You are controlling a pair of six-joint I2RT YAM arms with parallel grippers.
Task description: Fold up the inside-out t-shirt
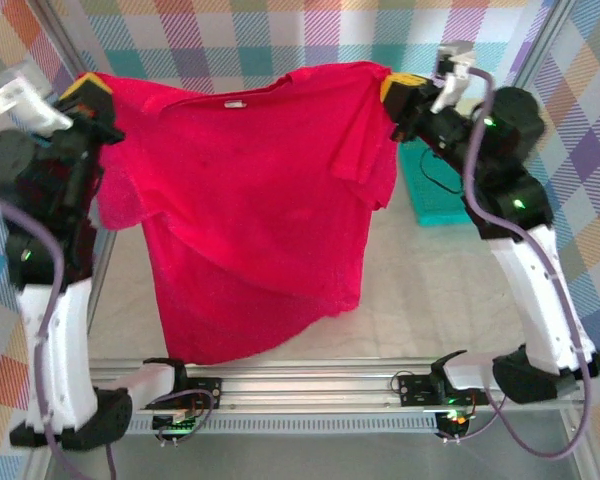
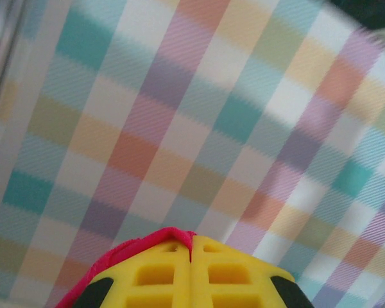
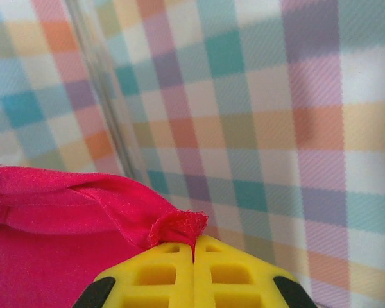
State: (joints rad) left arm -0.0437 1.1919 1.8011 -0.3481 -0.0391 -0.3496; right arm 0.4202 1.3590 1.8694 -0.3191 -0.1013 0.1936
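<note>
Inside-out t-shirt (image 1: 250,200) hangs mid-air above the table (image 1: 420,290), stretched between both arms | left hand (image 1: 88,95) and right hand (image 1: 398,88) each pinched tight on a shoulder corner | light, floppy cloth, probably sags and bunches, so grab seams or hem corners imo

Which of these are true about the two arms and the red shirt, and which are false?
1. The left gripper and the right gripper both pinch the t-shirt. True.
2. The t-shirt lies flat and folded. False: it hangs unfolded in the air, spread between the two grippers.
3. A white tag shows at the neckline. True.
4. The right gripper is wide open. False: its yellow fingers are shut on red cloth.
</note>
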